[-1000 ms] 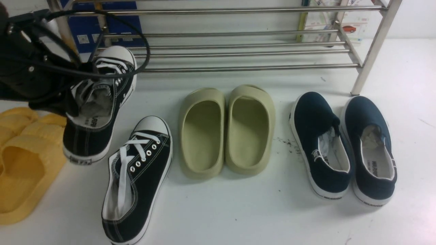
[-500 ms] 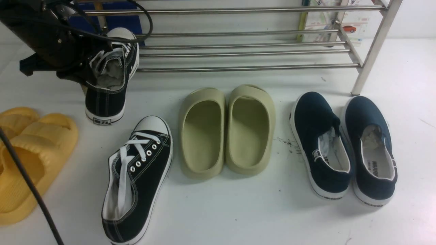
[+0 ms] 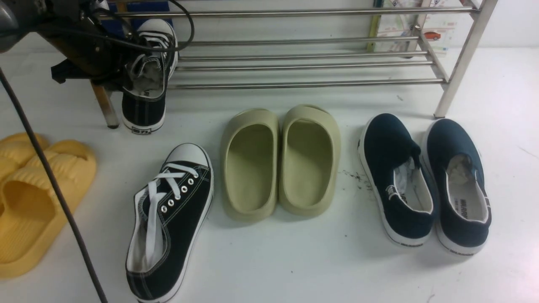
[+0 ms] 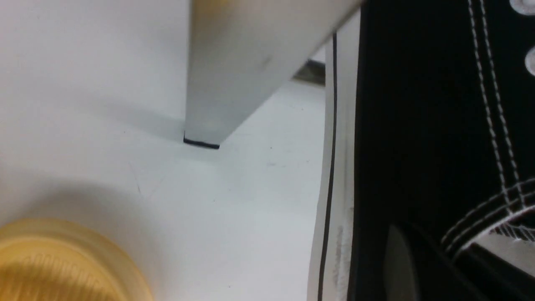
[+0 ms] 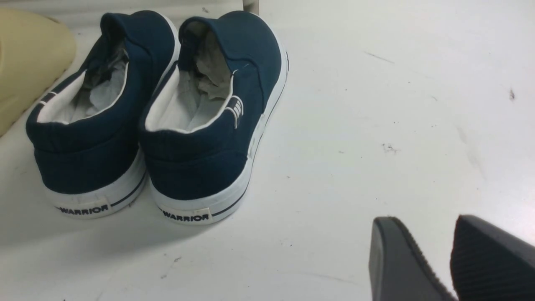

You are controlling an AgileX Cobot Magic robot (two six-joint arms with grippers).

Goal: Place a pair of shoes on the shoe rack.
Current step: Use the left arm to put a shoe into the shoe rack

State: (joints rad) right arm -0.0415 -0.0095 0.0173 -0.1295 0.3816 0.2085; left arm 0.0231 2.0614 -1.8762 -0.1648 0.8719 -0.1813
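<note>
1. The held sneaker [image 3: 145, 84] is hanging at the left end of the shoe rack [image 3: 303, 65]. Its white toe cap is pointing up over the bars and its heel is projecting past the front bar. Whether the sole is bearing on the bars cannot be told.
2. The left gripper [image 3: 120, 69] is reaching in from the left. Its jaws are clamping closed on the canvas wall beside the shoe's opening.
3. The second sneaker [image 3: 168, 223] is lying sole-down on the table [image 3: 294, 269], well short of the rack and just beside the olive-green slides [image 3: 280, 162]. Its laces are trailing loosely into the opening.
4. Handling, as a judgement: each sneaker is probably behaving as a light object. The canvas upper is likely yielding under a pinch, while the rubber sole and toe cap are staying stiff. A one-wall pinch is therefore letting the shoe tilt.
5. Hold point, as a judgement: the collar wall by the eyelets, with one finger going inside, is offering the firmest purchase. The smooth sole edge is looking more slippery.
6. The right gripper [image 5: 424, 234] is standing with its fingers apart, holding nothing, over bare table near the navy slip-ons [image 5: 167, 113].
</note>
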